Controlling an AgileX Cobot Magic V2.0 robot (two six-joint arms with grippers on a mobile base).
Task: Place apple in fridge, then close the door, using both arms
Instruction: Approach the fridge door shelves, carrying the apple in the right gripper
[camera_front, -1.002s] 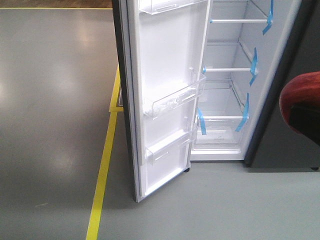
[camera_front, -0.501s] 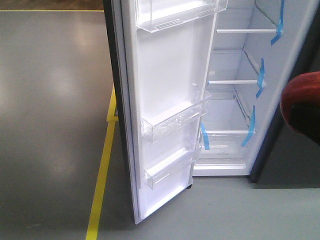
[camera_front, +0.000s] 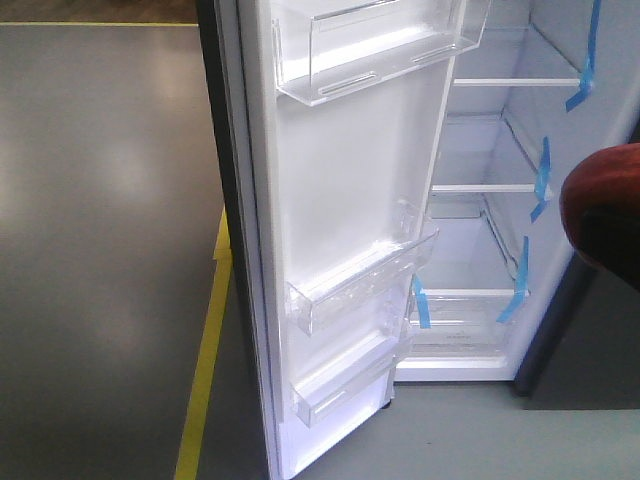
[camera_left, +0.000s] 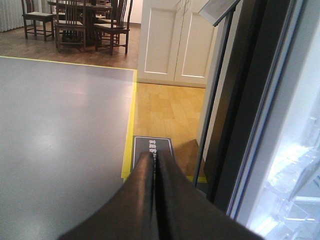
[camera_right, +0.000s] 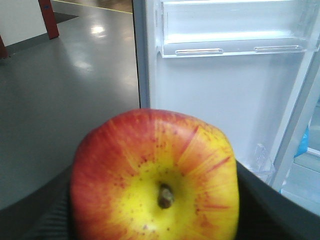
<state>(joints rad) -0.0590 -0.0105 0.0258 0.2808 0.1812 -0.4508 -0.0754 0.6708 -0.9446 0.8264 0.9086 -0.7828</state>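
Filling the right end effector's (camera_right: 155, 212) grip: the apple (camera_right: 155, 170), stem facing out.

Glare on floor (camera_front: 110, 170), fridge (camera_front: 480, 240) washed out

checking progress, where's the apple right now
The apple sits in the right claw, at the front view's right edge, not yet inside the open fridge.

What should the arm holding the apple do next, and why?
Probably ease the apple forward, past the open door, toward a shelf of the fridge. It sits gripped in the jaws outside the compartment, and the door stands wide open, so the way in looks clear.
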